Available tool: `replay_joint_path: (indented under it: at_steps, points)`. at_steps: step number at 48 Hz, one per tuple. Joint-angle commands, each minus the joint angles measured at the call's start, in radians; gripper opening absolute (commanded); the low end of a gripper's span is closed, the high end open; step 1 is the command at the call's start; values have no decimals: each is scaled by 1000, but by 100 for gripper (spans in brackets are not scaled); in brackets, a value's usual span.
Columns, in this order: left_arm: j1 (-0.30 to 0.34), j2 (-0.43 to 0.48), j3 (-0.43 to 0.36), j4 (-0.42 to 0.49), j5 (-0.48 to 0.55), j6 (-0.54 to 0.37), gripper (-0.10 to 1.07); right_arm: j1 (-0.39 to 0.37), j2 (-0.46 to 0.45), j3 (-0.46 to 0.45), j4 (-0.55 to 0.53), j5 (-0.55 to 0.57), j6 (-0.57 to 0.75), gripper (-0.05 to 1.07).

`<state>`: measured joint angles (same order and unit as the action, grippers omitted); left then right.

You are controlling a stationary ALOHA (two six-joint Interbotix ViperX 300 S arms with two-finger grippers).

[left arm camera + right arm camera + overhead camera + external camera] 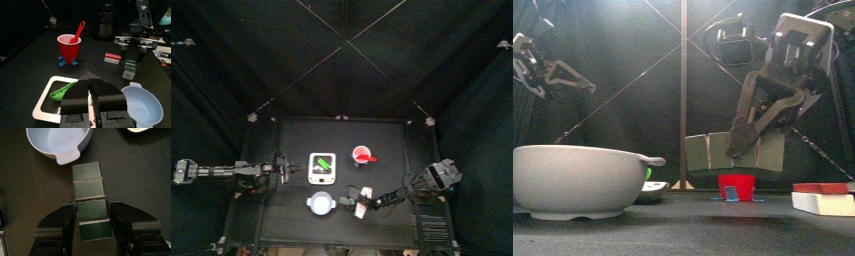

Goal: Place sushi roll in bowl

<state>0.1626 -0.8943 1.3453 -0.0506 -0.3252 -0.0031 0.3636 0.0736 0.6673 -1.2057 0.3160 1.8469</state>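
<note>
The right gripper (93,223) hangs above the surface (291,140), its fingers (127,220) clamped on the sushi roll (90,198), a green-wrapped strip of segments. The bowl (322,204) sits near the front edge, just beside the roll's free end. A white tray (323,168) holding a green item (61,91) lies behind the bowl; a red cup (67,46) with a red spoon (79,30) stands toward the middle. A red-and-white block (113,58) rests near the right side. The left gripper (91,100) hovers over the tray's edge, fingers narrow, holding nothing. The back strip of the surface is open.
</note>
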Motion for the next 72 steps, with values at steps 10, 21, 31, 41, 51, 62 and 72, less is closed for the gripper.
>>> replay_joint_path:
  at_steps: [10, 21, 31, 41, 51, 62, 72]
  points:
    - [3, 2, -12, -2, -9, 0, 32, -5, -41, -37, -18, 3, 0, 56]
    - [3, 2, -14, -2, -9, 0, 32, -18, -28, -132, -83, -3, -2, 56]
    - [6, 2, -14, -2, -9, 2, 32, -61, -12, -222, -138, -12, 2, 56]
    - [6, 3, -14, -2, -9, 0, 32, -100, 84, -321, -190, -110, 0, 56]
    - [6, 2, -12, -2, -9, 0, 32, -126, 164, -391, -225, -202, 0, 56]
    - [6, 2, -12, -2, -9, 2, 32, -146, 207, -411, -221, -218, 0, 56]
    - [6, 3, -12, -2, -9, 2, 32, -166, 225, -425, -224, -218, 0, 57]
